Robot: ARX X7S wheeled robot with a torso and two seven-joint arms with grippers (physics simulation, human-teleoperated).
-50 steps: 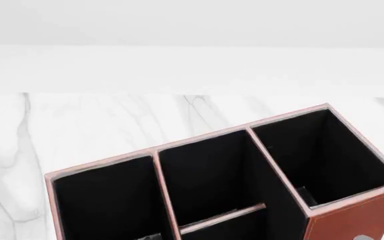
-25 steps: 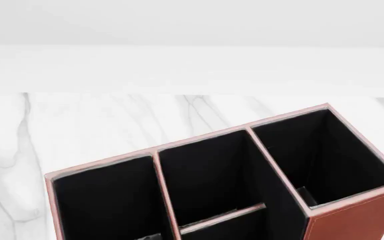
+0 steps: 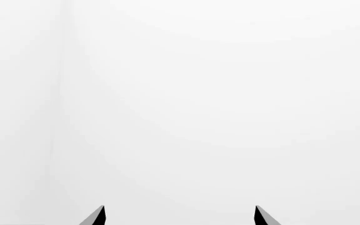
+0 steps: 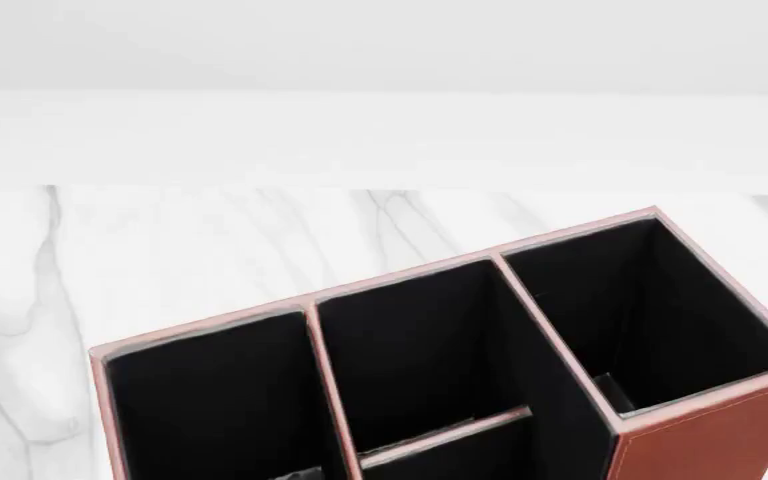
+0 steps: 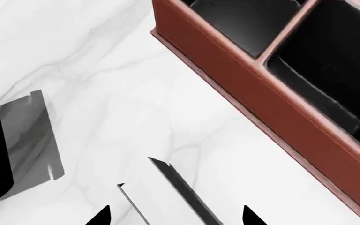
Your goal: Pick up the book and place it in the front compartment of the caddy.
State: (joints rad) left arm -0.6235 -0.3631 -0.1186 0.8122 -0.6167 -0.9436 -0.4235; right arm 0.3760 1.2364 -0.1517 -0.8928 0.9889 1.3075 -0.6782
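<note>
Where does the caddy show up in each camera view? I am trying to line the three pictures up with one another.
Head view: the caddy fills the lower middle and right, open black cells facing up, cut off by the bottom edge.
Right wrist view: the caddy runs diagonally across the upper right, its reddish-brown outer wall facing the camera.
Left wrist view: not in it; only blank white beyond the open left gripper.
Shared landmark: the white marble tabletop.

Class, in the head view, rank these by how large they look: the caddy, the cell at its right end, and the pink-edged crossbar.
1. The caddy: largest, even though the frame cuts it off.
2. The right-end cell.
3. The pink-edged crossbar: a thin strip, clearly smallest.
</note>
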